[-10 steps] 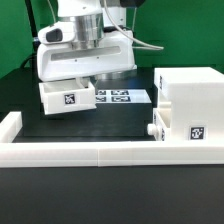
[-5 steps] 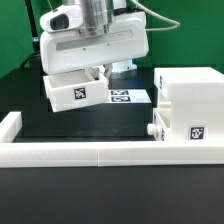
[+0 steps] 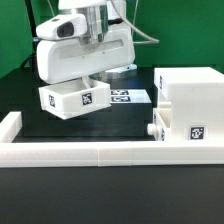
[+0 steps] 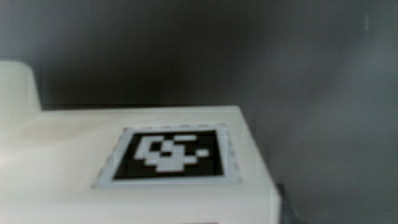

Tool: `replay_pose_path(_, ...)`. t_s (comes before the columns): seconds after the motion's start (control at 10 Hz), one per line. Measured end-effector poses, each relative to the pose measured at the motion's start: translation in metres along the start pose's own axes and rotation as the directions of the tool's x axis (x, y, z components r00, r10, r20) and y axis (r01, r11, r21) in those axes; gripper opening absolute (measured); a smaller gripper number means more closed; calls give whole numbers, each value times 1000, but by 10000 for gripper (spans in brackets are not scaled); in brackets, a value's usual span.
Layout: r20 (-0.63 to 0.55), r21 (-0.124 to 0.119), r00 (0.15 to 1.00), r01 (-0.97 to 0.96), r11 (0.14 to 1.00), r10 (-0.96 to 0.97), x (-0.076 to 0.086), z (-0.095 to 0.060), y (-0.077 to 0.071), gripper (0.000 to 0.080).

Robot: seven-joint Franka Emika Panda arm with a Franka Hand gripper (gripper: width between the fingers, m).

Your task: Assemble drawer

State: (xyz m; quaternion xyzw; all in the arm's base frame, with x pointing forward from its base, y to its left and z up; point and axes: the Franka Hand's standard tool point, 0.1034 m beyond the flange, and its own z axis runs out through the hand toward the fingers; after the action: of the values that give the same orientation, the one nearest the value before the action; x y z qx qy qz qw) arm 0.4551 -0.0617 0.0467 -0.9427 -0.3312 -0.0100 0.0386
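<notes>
- the pincer hangs over the back of the desk, toward the exterior view's left. a tray sits under it, looking lifted and a little tilted.
- the fingers are hidden behind the arm's white housing, so i cannot tell from the exterior view how they grip. since the tray appears off the desk, i judge them clamped on its wall.
- the wrist view shows only a white face of the tray with its tag, close up. it neither confirms nor denies the grip.
- the casing stands at the exterior view's right, well apart from the held tray. a second tray with a knob already sits low in its front.
- the step in hand, as i judge it, is carrying the tray to the casing's free slot.
- level the tray before it nears the opening; a tilted tray would likely catch on the casing edge.
- carry it high enough to pass over the marker board, which lies between the two.
- line the tray's closed end up with the slot, knob outward, then push slowly and straight.
- the rail edges the front of the desk; keep the path behind it.
- the risk is a loose hold: the tray could swing or slip if moved fast.
</notes>
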Motion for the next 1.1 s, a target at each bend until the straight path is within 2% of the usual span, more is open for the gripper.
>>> replay_pose_path(0.2, 11, -32, 958, 286, 958, -285, 15, -6, 11, 42)
replay_pose_path(0.3, 24, -36, 929, 370, 928, -369, 19, -8, 14, 42)
replay_pose_path(0.7, 38, -26, 841, 540, 841, -539, 14, -5, 15, 42)
replay_pose_path(0.8, 39, -21, 841, 541, 841, -540, 13, -5, 17, 42)
replay_pose_path(1.1, 46, 0, 820, 572, 820, -571, 41, -16, 27, 42)
